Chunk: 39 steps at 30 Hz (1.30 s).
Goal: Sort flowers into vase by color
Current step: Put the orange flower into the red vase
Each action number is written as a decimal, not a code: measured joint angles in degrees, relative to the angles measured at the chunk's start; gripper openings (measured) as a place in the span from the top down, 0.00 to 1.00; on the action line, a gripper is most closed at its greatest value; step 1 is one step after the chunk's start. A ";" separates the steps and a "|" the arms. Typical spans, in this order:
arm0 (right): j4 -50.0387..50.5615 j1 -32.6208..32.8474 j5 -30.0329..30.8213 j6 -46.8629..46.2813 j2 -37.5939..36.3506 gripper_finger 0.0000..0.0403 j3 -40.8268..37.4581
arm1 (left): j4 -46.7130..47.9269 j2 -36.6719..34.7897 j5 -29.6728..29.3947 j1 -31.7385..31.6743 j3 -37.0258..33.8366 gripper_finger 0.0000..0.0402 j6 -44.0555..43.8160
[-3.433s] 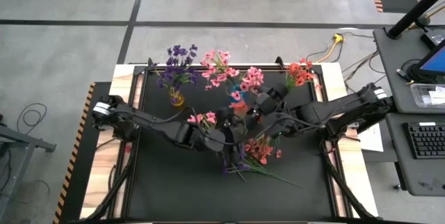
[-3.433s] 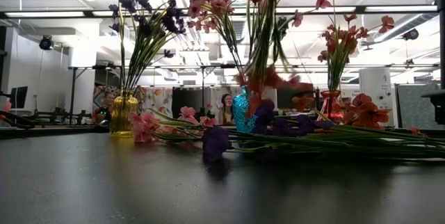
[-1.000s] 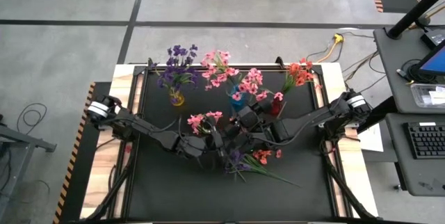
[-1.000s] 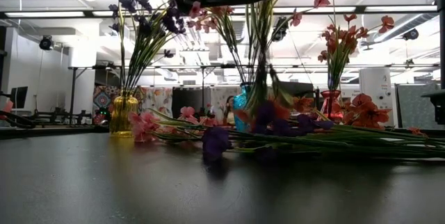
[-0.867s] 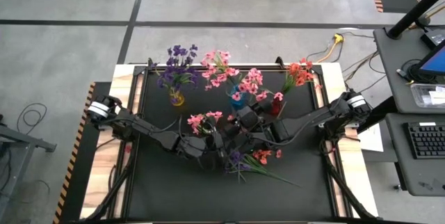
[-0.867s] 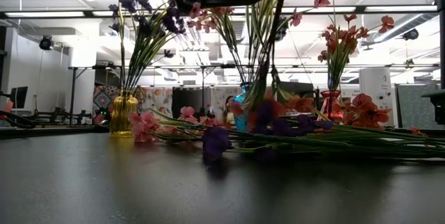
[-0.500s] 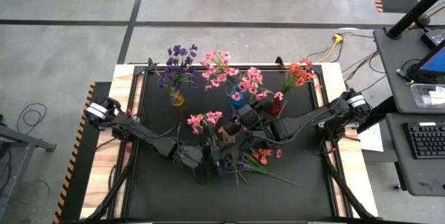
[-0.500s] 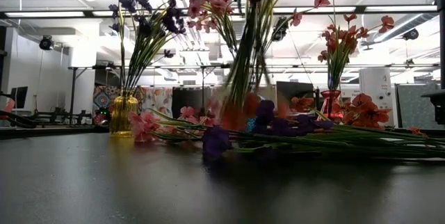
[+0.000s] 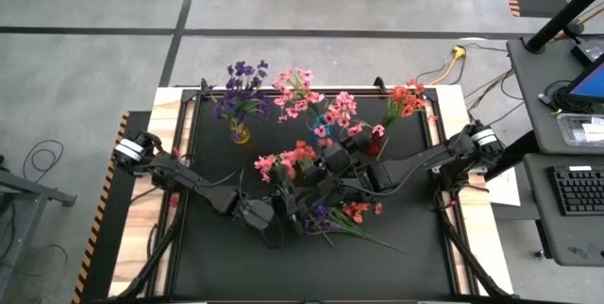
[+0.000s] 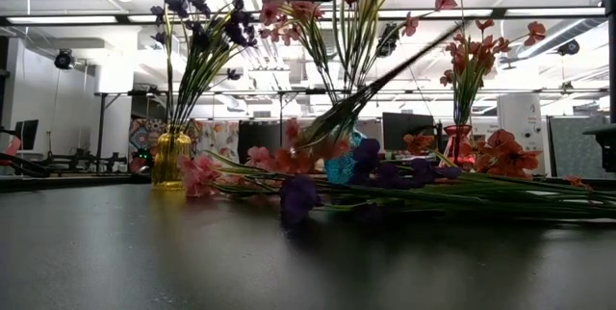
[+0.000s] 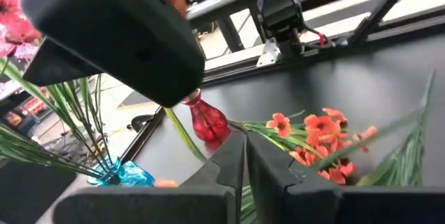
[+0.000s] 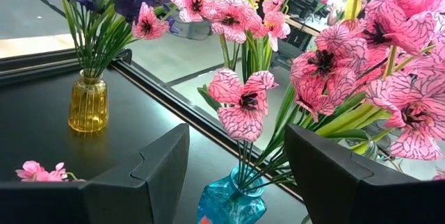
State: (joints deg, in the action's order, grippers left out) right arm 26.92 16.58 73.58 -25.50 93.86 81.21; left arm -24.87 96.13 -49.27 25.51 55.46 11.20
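My left gripper [image 9: 300,208] [image 11: 245,158] is shut, raised over the middle of the mat, with a coral-red flower whose thin stem [image 10: 385,74] slants and whose blossoms [image 10: 300,156] [image 9: 300,153] hang low. My right gripper [image 9: 317,156] [image 12: 236,175] is open and empty, just near of the blue vase [image 12: 233,200] of pink flowers. A yellow vase [image 10: 171,161] holds purple flowers. A red vase [image 11: 206,123] holds coral ones [image 9: 406,99]. Loose purple and coral flowers [image 9: 344,217] lie flat on the mat. My left gripper holds the coral-red flower by its green stem [image 11: 197,152], which comes out beside the closed fingertips; the fingers hide the exact place. The flower slants, blossoms lowest and toward the far side. Whether the blossoms touch the mat I cannot tell.
Loose pink flowers [image 9: 266,163] lie left of centre, behind the held blossoms. The three vases stand in a row along the mat's far edge. The two arms meet closely at mid-table. The mat's near edge is bare. No person shows in the room beyond the table.
My left gripper has gone toward the table's near edge. The coral-red flower, which hung straight down with its blossoms lowest, has tipped to a slant, and its blossoms have swung toward the table's left.
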 joint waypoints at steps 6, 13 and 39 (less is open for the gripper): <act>0.04 0.02 -0.07 0.08 0.00 0.43 0.00 | 4.73 -1.30 -1.53 1.50 0.00 0.86 0.29; -1.12 0.02 -0.54 -0.54 0.00 0.43 0.00 | 4.66 -1.48 -4.25 3.67 0.01 0.68 4.27; -27.16 0.88 6.98 -0.71 -0.09 0.43 0.04 | -13.32 -1.42 -13.31 4.19 -0.28 0.60 4.40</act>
State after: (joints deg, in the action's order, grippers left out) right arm -0.24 17.46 80.56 -26.20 93.78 81.25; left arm -38.19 94.72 -62.58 29.71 55.18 15.60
